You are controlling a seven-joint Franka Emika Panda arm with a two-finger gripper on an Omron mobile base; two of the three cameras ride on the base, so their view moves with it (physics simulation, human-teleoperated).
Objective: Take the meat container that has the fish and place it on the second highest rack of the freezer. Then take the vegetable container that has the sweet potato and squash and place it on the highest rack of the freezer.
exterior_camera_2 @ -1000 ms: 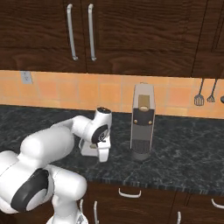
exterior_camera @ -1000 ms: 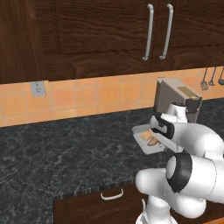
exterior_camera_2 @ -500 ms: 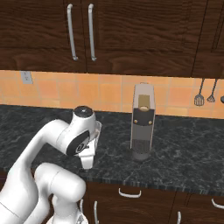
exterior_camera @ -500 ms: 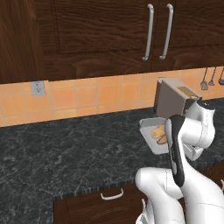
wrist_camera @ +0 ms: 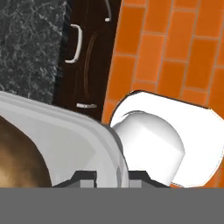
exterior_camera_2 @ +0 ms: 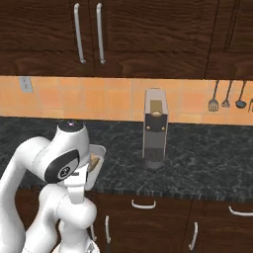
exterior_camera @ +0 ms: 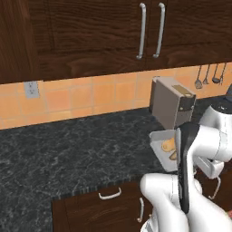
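The gripper (wrist_camera: 112,176) pinches the rim of the vegetable container (exterior_camera: 162,147), holding it just off the counter's (exterior_camera: 77,149) front edge, sweet potato and squash (exterior_camera: 169,146) inside. Beyond it stands the coffee machine (exterior_camera: 172,102). Judging by this, carrying it to the freezer's highest rack remains.

The arm (exterior_camera: 199,149) now folds back toward the base, where a second ago it reached forward over the table (exterior_camera: 68,154). The tray (exterior_camera: 164,149) with the orange pieces (exterior_camera: 168,145) comes with it: earlier it hung above the dark stone beside the grey box (exterior_camera: 172,105), now it sits out at the table's front edge, partly behind the forearm. From the right, the wrist and hand come closer to the camera and cover part of the tray, leaving its right side and some of the food showing. The claw (wrist_camera: 112,177) stays closed on the tray's rim.
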